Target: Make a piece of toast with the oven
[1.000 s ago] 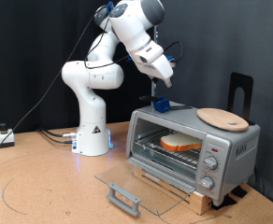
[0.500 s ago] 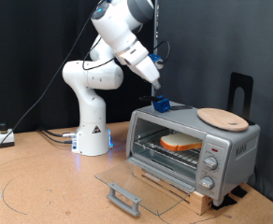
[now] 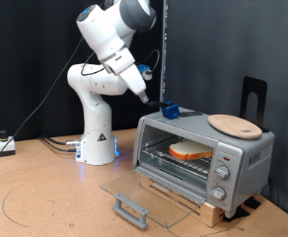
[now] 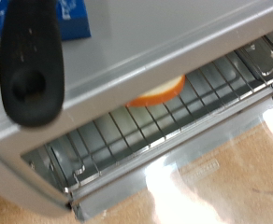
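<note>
gripper (image 3: 147,96) is up in the air at the exterior view's left of the toaster oven (image 3: 205,158), holding nothing; can't tell whether the fingers are open or closed; piece of toast (image 3: 191,151) lies flat on the wire rack (image 4: 146,131) inside; glass door (image 3: 144,194) is folded fully down, handle (image 3: 130,209) outermost; my read: to do the door well, catch that handle squarely and lift along the hinge arc; 2 knobs (image 3: 222,172) untouched.
</note>
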